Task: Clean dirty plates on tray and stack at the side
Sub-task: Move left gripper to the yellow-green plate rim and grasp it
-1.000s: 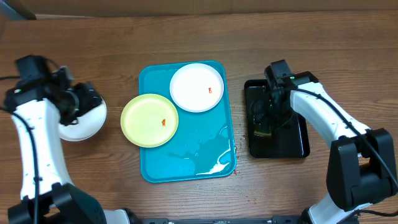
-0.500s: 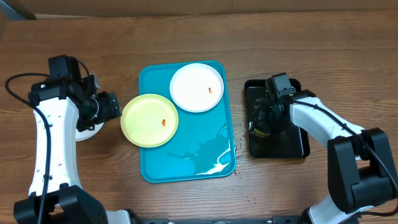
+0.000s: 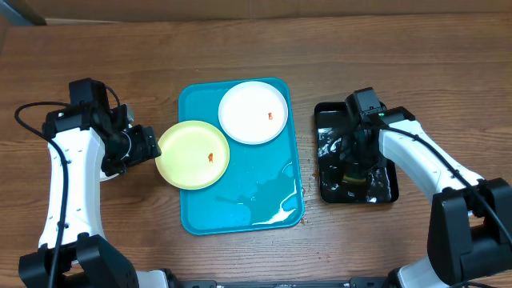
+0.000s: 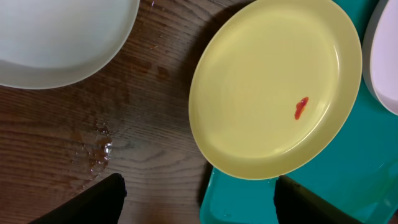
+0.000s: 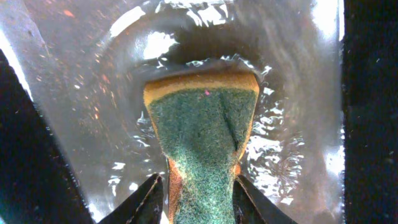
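**Overhead:** L gripper (image 3: 149,145) sat just beside the left edge of the yellow-green plate (image 3: 192,154), jaws apart, nothing btwn them. That plate overhung the left rim of the turquoise tray (image 3: 204,212). The white plate (image 3: 254,112) lay in the tray's far right corner w/ a small smear. R gripper (image 3: 353,166) was down in the black tray (image 3: 382,190). Step looked like: take the yellow-green plate while the sponge gets wetted. Best bet is to bite the overhanging rim, where a finger can slip under, and keep the plate level.

**L wrist:** Fingertips (image 4: 93,199) stood well apart and empty, w/ the plate's rim just ahead. A red smear (image 4: 301,107) sat right of centre. A second white plate (image 4: 56,31) lay on the table, apart from it, w/ water drops (image 4: 99,146) nearby.

**R wrist:** The sponge (image 5: 205,137) lay green face up in shallow water. Its near end was pinched btwn the fingers (image 5: 146,199), sides squeezed in, so the gripper was closed on it. Prob. wise to let it drip before carrying, then scrub the smear w/ the green face.
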`<action>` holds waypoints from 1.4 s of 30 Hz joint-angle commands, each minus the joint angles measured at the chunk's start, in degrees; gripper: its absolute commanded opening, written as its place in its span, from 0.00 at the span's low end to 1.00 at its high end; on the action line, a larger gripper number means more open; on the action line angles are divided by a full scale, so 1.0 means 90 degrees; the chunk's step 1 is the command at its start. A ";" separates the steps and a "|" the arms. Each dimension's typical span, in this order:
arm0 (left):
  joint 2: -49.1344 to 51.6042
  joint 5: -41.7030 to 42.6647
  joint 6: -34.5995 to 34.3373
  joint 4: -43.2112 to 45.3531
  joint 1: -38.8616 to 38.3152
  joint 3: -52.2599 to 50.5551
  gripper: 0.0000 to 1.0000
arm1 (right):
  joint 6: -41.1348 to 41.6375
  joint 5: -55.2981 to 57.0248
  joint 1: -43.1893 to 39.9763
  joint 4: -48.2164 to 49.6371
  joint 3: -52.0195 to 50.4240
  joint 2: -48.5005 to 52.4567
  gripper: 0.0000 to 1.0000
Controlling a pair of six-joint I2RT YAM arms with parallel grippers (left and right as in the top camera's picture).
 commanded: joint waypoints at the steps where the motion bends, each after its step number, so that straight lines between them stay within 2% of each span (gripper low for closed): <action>1: -0.0044 0.0078 0.0185 0.0015 -0.0034 -0.0041 0.78 | 0.0029 -0.0163 -0.0017 0.0117 0.0007 -0.0134 0.37; 9: -0.0044 0.0075 0.0189 0.0024 -0.0034 -0.0041 0.79 | 0.0058 -0.0160 -0.0017 0.1112 -0.0823 -0.0039 0.39; 11: -0.0044 0.0075 0.0189 0.0029 -0.0034 -0.0041 0.79 | 0.0058 -0.0160 -0.0017 0.1256 -0.0940 0.0024 0.33; 12: -0.0044 0.0075 0.0189 0.0027 -0.0034 -0.0041 0.79 | 0.0061 -0.0160 -0.0019 0.1256 -0.0945 0.0053 0.26; 13: -0.0044 0.0075 0.0189 0.0027 -0.0034 -0.0041 0.79 | 0.0058 -0.0160 -0.0019 0.1258 -0.0945 0.0061 0.14; 15: -0.0044 0.0075 0.0189 0.0027 -0.0034 -0.0041 0.79 | 0.0053 -0.0160 -0.0019 0.1248 -0.0923 0.0056 0.04; 21: -0.0044 0.0015 0.0393 0.0068 -0.0034 -0.0041 0.78 | 0.0051 -0.0170 -0.0017 0.0886 -0.0675 0.0044 0.04; 26: -0.0044 -0.0452 0.0401 0.0444 -0.0034 -0.0231 0.77 | 0.0024 -0.0357 -0.0017 0.0673 -0.0515 0.0046 0.04; 30: -0.0041 -0.0374 0.0403 0.1392 -0.0066 -0.0962 0.80 | 0.0024 -0.0355 -0.0017 0.0624 -0.0517 0.0046 0.04; 35: -0.0041 -0.0374 0.0474 0.2538 -0.0206 -0.1836 0.79 | 0.0024 -0.0359 -0.0017 0.0622 -0.0517 0.0046 0.04; 39: -0.0041 -0.0206 0.0663 0.3130 -0.0384 -0.2178 0.64 | 0.0024 -0.0486 -0.0017 0.0624 -0.0517 0.0046 0.04; 42: -0.0041 -0.0233 0.0668 0.3529 -0.0612 -0.2385 0.61 | 0.0024 -0.0525 -0.0017 0.0612 -0.0517 0.0046 0.04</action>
